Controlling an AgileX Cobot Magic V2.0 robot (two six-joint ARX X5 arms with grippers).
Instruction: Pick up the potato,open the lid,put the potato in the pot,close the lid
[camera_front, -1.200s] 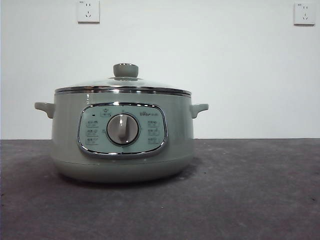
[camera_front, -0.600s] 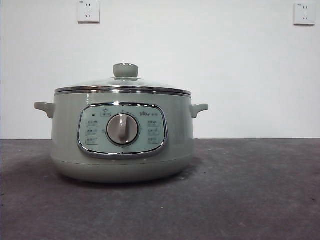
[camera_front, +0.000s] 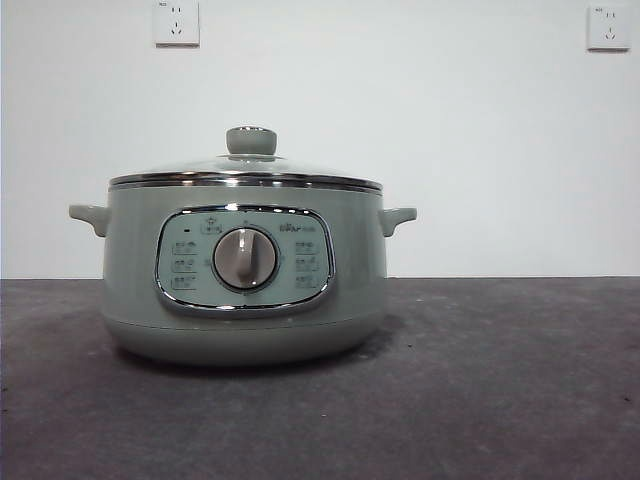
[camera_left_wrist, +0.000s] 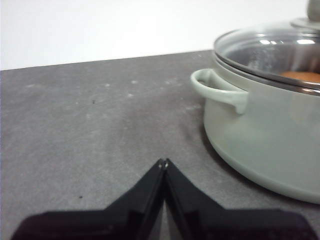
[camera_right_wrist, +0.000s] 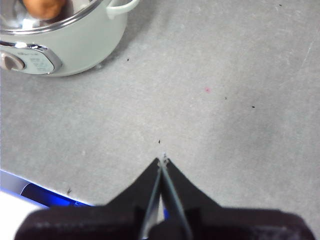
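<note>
The pale green pot (camera_front: 245, 270) stands on the dark table with the glass lid (camera_front: 245, 170) shut on it, its green knob (camera_front: 251, 141) on top. The orange-brown potato (camera_left_wrist: 301, 76) lies inside the pot under the lid; it also shows in the right wrist view (camera_right_wrist: 45, 7). My left gripper (camera_left_wrist: 163, 162) is shut and empty, low over the table beside the pot's handle (camera_left_wrist: 215, 87). My right gripper (camera_right_wrist: 162, 161) is shut and empty, above bare table well away from the pot (camera_right_wrist: 65, 45). Neither arm shows in the front view.
Two wall sockets (camera_front: 177, 22) (camera_front: 609, 27) are on the white wall behind. The table's front edge with a blue strip (camera_right_wrist: 30, 192) lies near my right gripper.
</note>
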